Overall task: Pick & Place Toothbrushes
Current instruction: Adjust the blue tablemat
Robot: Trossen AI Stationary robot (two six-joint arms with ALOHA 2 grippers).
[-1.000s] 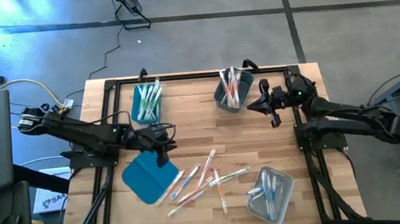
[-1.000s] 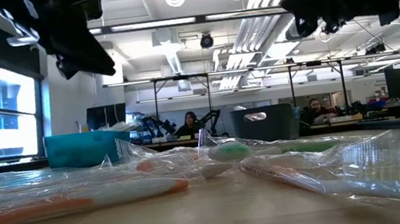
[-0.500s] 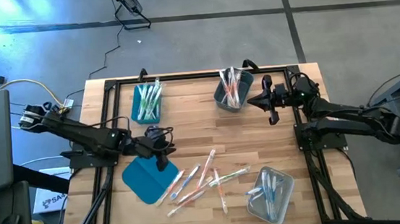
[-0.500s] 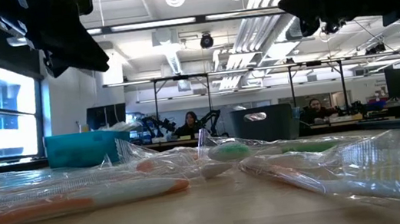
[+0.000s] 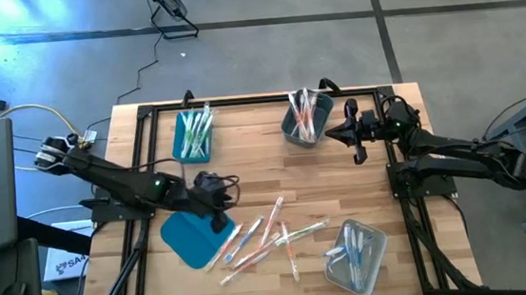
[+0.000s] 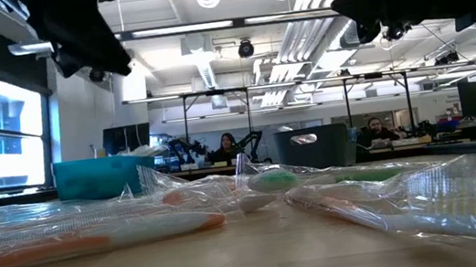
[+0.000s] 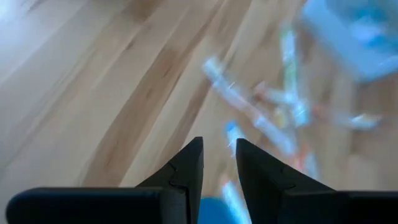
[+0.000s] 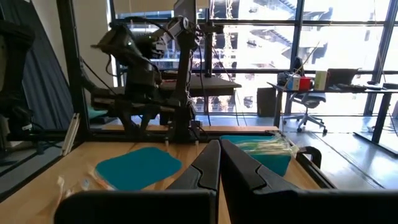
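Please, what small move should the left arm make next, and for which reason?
Probably lower the left tool toward the loose toothbrushes. Its fingers stand slightly apart with nothing between them, above the edge of the teal lid, with the pile close ahead. The right tool waits shut by the grey bin.

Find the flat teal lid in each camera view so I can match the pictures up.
High view: the lid lies on the table's left side, beside the loose toothbrushes, under the left gripper.
Low view: not visible.
Left wrist view: a blue sliver at the bottom edge may be it; too blurred to be sure.
Right wrist view: lid left of centre, before the far arm.
Shared landmark: the teal bin.
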